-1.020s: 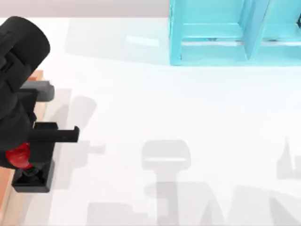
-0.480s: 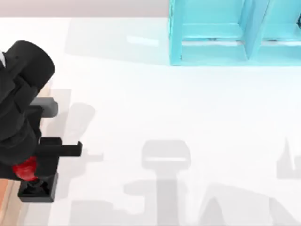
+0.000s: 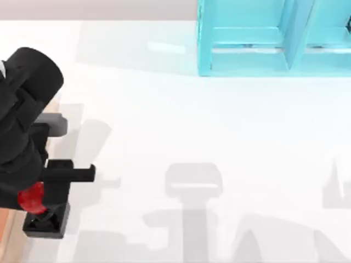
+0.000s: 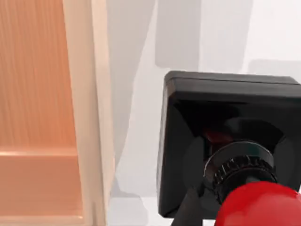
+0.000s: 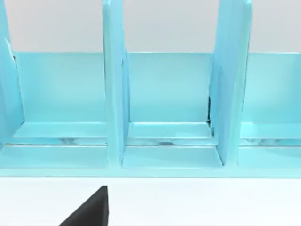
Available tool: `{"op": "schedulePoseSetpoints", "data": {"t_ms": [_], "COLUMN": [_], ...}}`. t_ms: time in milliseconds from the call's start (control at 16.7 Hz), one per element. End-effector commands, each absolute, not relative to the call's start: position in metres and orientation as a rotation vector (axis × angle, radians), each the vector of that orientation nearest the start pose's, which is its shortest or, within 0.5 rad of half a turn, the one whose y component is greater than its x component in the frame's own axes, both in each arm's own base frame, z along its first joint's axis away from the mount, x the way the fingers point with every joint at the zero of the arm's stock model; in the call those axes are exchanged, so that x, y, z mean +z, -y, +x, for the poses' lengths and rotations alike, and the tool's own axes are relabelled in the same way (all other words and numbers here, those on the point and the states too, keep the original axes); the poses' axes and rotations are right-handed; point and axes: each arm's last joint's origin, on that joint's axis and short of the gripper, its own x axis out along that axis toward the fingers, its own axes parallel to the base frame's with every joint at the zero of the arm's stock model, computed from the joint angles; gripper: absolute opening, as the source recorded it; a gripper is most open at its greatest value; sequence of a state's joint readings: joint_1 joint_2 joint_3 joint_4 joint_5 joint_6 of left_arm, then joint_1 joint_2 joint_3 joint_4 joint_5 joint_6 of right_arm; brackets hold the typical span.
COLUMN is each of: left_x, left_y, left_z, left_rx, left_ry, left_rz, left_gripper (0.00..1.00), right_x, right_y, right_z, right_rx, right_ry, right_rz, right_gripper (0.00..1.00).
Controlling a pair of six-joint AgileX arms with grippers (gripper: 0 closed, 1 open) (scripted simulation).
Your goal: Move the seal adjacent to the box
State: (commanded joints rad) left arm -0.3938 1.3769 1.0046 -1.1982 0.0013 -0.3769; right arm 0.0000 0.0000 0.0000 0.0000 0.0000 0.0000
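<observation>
One seal, red knob, black base, on table lower left of frame, just beside box wall. Left gripper over knob; fingers' opening: cannot tell.

We see a white table carrying three things directly. A light-blue shelf unit stands at the far edge, right of centre, its open compartments facing the near side. At the left edge sits a wooden box with tan walls and an orange-brown inside, and just beside its right wall, near but apart from it by a strip of bare table, the seal stands on its black square base, red knob up.
</observation>
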Motion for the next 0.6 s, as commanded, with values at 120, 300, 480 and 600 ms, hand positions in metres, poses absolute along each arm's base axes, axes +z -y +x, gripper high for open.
{"op": "schedulePoseSetpoints", "data": {"t_ms": [120,300,480,600], "left_x": [0.2268,0.2268,0.2268,0.2268], "left_y": [0.0851,0.0851,0.0851,0.0851], "left_z": [0.2085,0.2085,0.2085,0.2085], "left_rx": [-0.017,-0.017,-0.017,-0.017], "left_ry": [-1.571,-1.571,-1.571,-1.571], "left_rz": [0.015,0.015,0.015,0.015], "left_gripper": [0.75,0.98,1.00,1.00], "right_x": [0.1600,0.1600,0.1600,0.1600], "right_y": [0.0012,0.0012,0.0012,0.0012], "right_z": [0.1057,0.1057,0.1057,0.1057], "right_rx": [0.000,0.000,0.000,0.000], "right_ry": [0.000,0.000,0.000,0.000], "right_rz": [0.000,0.000,0.000,0.000], "right_gripper": [1.00,1.00,1.00,1.00]}}
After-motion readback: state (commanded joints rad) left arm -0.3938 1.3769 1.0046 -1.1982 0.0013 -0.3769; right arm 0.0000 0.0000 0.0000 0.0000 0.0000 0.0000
